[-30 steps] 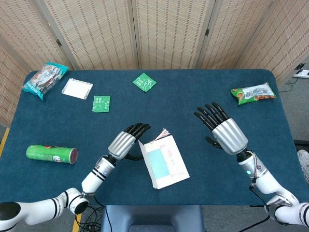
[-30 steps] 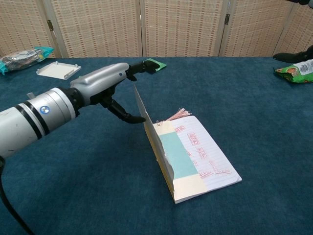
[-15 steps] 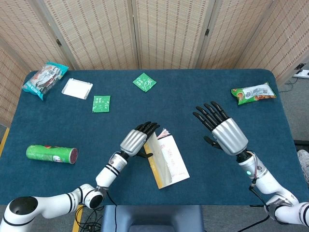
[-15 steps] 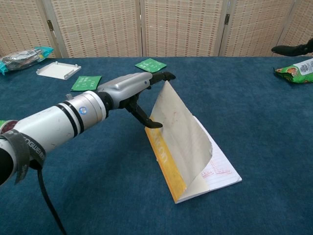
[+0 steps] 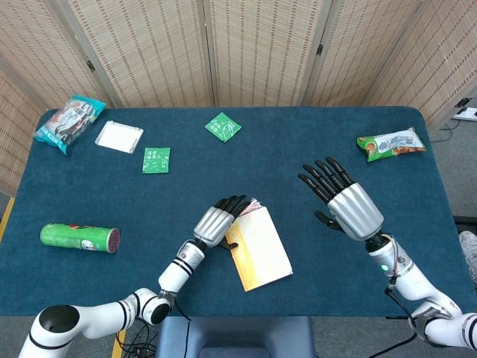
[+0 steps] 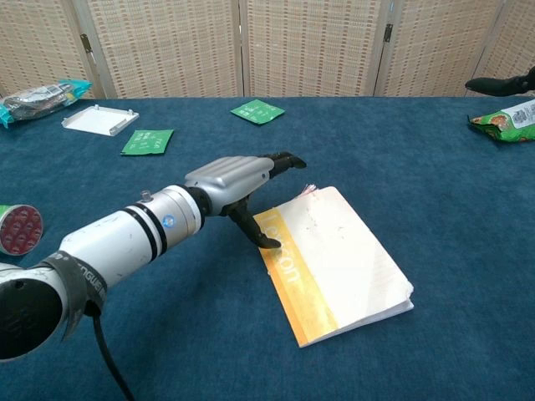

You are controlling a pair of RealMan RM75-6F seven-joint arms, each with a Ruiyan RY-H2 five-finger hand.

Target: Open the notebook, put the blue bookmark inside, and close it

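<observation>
The notebook [image 5: 261, 250] [image 6: 334, 259] lies shut on the blue table, its yellow and cream cover facing up. A pink tassel [image 5: 254, 203] [image 6: 311, 190] pokes out at its far edge; the blue bookmark itself is hidden. My left hand [image 5: 216, 222] [image 6: 238, 180] is at the notebook's far left corner, fingers stretched over the cover's edge and thumb down against the spine side, holding nothing. My right hand [image 5: 346, 201] hovers to the right of the notebook, fingers spread and empty. In the chest view only its fingertips [image 6: 497, 83] show.
A green can [image 5: 80, 237] [image 6: 17, 230] lies at the left. Two green packets [image 5: 156, 159] [image 5: 223, 127], a white box [image 5: 119, 136] and a snack bag [image 5: 68, 119] sit at the back left. Another snack bag [image 5: 391, 143] [image 6: 506, 119] is at the back right.
The left hand swung the raised cover over to the right and down; the notebook went from open, with the blue bookmark showing, to shut. The right hand stayed put.
</observation>
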